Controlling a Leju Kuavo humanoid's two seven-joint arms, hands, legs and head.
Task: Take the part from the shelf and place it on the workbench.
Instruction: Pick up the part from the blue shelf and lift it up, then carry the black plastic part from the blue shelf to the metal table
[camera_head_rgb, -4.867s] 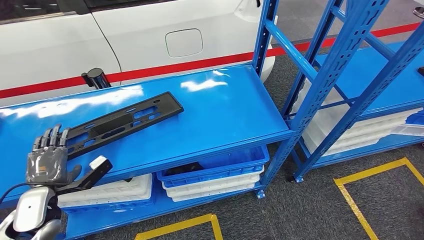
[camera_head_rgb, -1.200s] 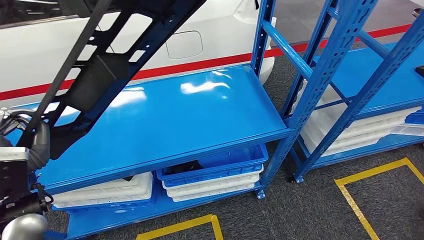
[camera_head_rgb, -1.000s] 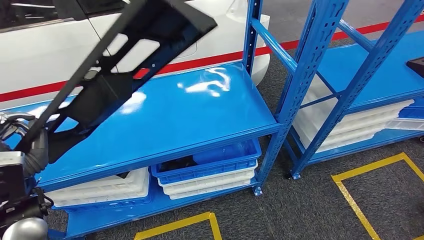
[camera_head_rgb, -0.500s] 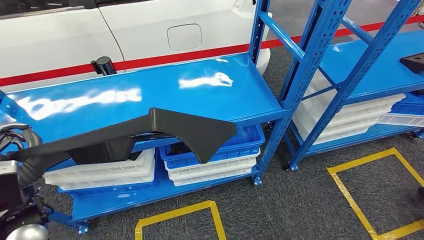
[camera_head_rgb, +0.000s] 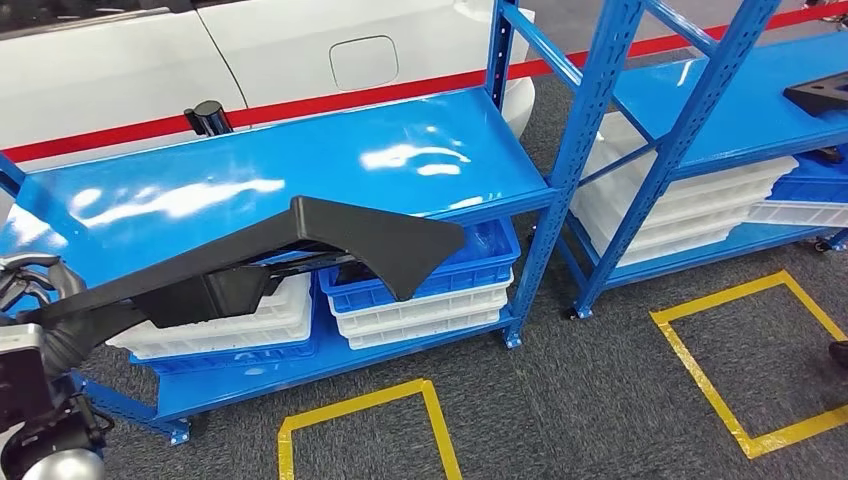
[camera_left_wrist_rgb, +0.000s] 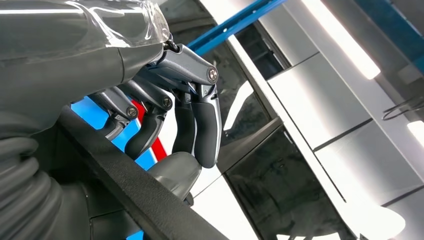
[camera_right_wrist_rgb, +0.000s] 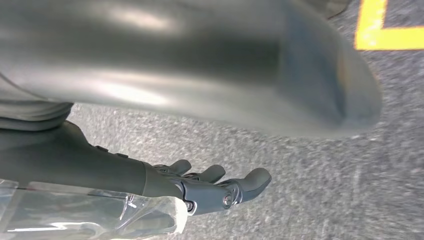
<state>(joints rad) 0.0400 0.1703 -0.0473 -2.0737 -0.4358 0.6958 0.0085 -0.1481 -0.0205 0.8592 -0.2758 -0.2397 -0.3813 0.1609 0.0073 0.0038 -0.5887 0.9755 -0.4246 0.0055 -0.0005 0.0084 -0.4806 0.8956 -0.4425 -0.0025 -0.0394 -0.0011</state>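
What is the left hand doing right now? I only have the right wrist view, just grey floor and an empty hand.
Observer: The left hand grips one end of the long black part.
Operator: Is the part off the shelf?
Observer: Yes. In the head view it juts out in front of the blue shelf, across the stacked crates on the lower level.
Operator: What lies further to the right?
Observer: A second blue rack, with another black piece lying on its shelf.
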